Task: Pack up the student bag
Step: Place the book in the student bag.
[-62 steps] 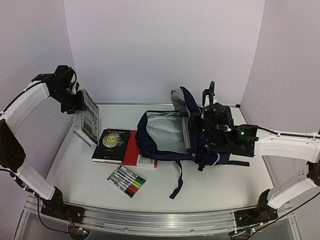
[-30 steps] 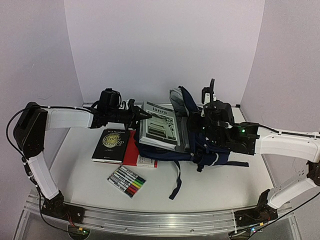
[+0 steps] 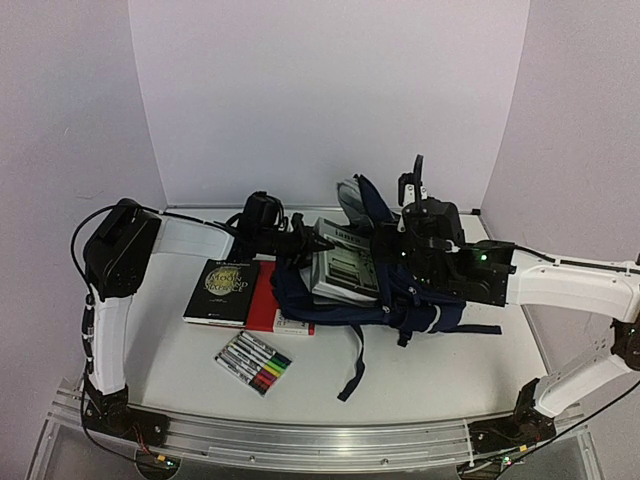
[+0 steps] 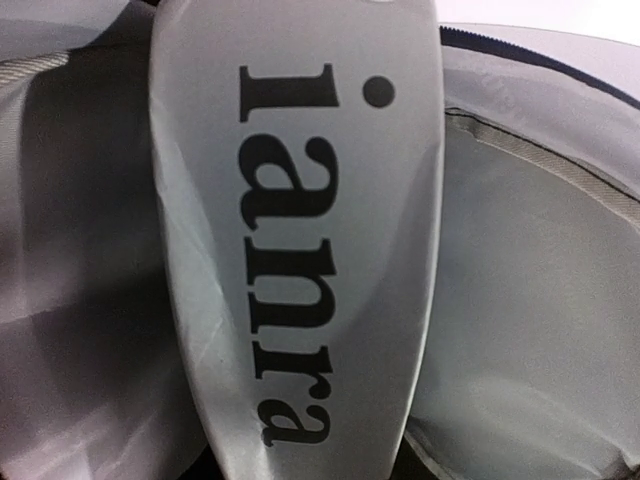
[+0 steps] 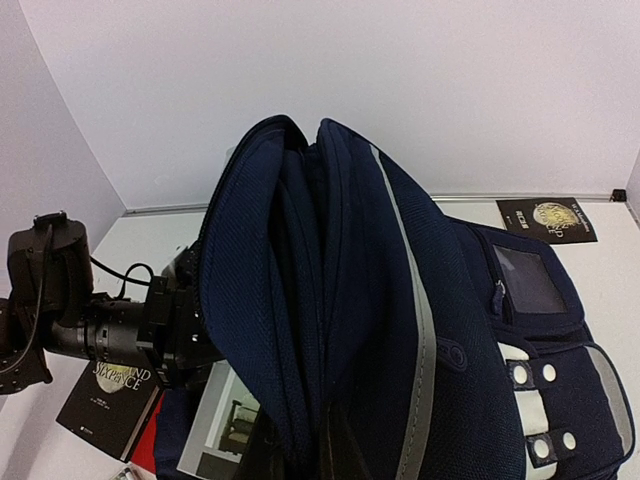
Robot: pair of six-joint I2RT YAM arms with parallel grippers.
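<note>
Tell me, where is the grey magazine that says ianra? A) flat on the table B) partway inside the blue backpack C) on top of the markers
B: the left gripper holds the grey magazine partway inside the navy backpack, its lining around it.

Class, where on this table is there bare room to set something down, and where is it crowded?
Free: the table front right, between the dangling strap and the right arm; also front left, beside the marker pack. Crowded: the middle, where black book, magazine and student bag meet.
</note>
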